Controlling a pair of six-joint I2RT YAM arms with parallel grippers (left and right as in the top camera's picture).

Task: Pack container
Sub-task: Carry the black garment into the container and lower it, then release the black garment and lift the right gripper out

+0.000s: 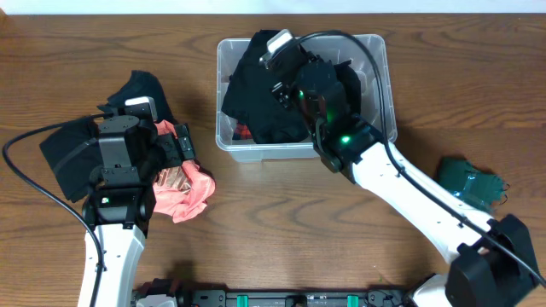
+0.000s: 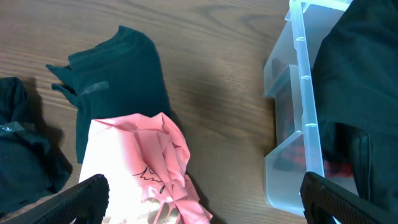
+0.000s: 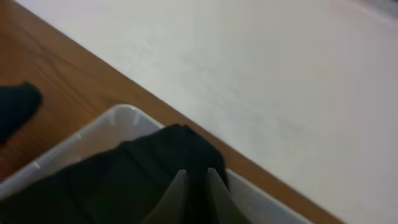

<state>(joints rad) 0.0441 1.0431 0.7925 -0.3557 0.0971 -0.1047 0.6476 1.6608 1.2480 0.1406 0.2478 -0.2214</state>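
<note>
- The container [image 1: 256, 152] sits at 12 o'clock on the tabletop [image 1: 281, 222], part-filled with a black garment [image 1: 256, 107] and a red item [image 1: 242, 133].
- The right end effector [image 3: 198, 186] pinches that black garment over the container.
- The left end effector [image 2: 205, 194], spread wide, hovers over a pink garment [image 1: 192, 192] at 9 o'clock.
- Left to pack, I judge: the pink garment, the dark clothes [image 1: 141, 89] beside it, and a teal item [image 1: 467, 181] at 4 o'clock.
</note>
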